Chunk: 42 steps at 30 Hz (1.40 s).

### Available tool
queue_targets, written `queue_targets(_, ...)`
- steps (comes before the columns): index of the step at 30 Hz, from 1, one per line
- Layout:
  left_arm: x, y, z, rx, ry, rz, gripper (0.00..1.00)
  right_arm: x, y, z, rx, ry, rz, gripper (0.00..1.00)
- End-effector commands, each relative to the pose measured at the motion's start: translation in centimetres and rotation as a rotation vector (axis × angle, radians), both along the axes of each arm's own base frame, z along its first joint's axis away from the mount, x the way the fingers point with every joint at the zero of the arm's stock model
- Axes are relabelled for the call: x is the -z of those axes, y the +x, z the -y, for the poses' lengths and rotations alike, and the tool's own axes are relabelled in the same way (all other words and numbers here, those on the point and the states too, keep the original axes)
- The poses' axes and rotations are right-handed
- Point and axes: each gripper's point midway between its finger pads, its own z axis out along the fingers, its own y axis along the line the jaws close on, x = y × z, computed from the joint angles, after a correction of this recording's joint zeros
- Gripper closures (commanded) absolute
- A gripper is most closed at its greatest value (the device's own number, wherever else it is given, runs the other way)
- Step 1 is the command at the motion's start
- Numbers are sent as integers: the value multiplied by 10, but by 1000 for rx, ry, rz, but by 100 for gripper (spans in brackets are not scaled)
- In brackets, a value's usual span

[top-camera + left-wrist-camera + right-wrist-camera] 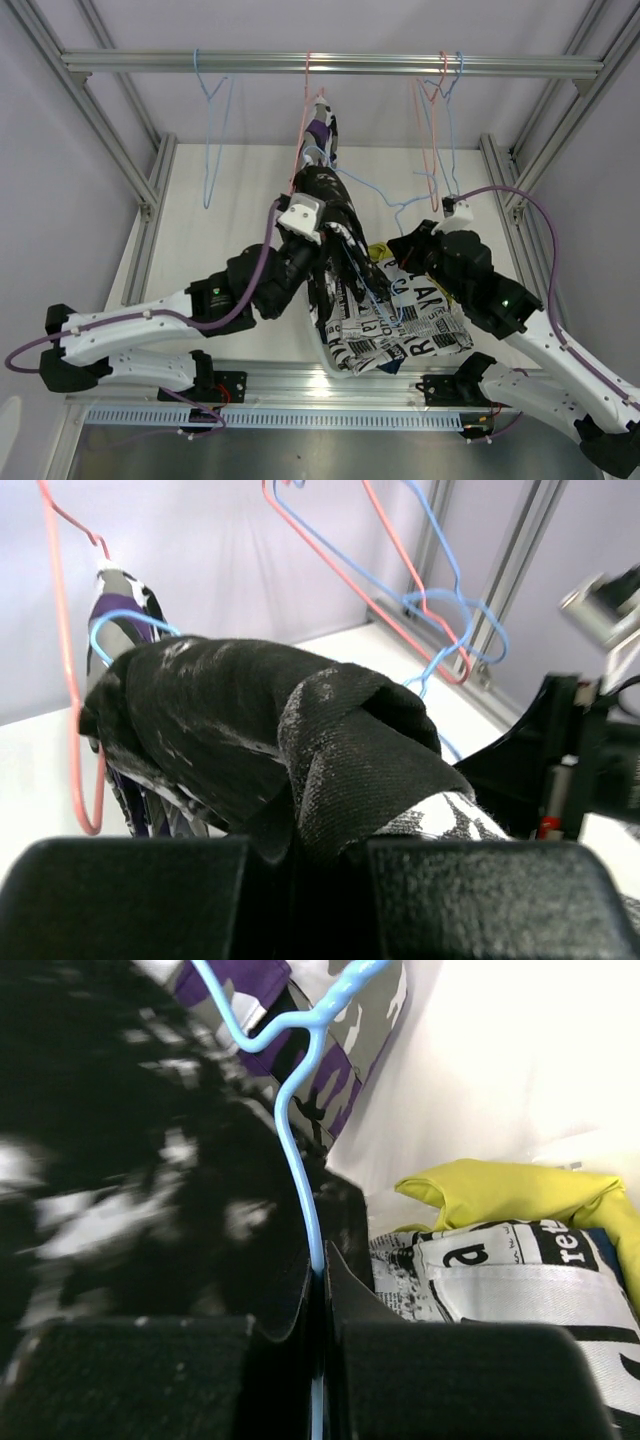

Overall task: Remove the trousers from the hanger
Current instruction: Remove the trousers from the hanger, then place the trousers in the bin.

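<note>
Black-and-white splatter trousers (325,205) at mid-table, bunched over the blue hanger (300,1160), between the two arms. Left gripper (325,848) clamped tight on a thick fold of that black cloth, reaching in from the left. Right gripper (318,1285) pinched closed on the thin wire of the blue hanger, reaching in from the right. Just beyond, toward the far side: purple-white-black patterned trousers (320,128), hung below the rail (330,63) on the pink hanger (65,660). Nearer, heaped on the table (220,230) right of centre: grey-white patterned trousers (405,335) with bold print, yellow trousers (383,252) touching at the heap's far edge. Spare hangers (210,130) on the rail, left and right.
</note>
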Motion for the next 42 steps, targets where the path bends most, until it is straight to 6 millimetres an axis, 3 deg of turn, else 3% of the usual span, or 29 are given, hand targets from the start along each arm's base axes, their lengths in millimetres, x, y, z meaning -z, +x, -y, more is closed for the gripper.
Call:
queue_targets(1,-86,-16,-29,47,-274,65,99,-8,5,-7,0,35,28,100)
queue_targets(10,-118,-31,-74,73,-351,68,99,13,14,-11,17,-2,1,100)
queue_targets(18,-134,-39,-93,97,-371,65,99,28,20,-11,32,-28,-14,100)
queue_targets(31,-142,-48,-108,130,-400,65,99,47,25,4,67,-86,-37,100)
queue_targets(36,-130,-51,-106,157,-320,43,99,41,27,14,86,-99,-26,100)
queue_targets(39,-122,-50,-112,140,-328,37,99,41,29,23,102,-112,-21,100)
queue_targets(42,-127,-56,-134,148,-385,53,100,47,30,27,107,-122,-37,100)
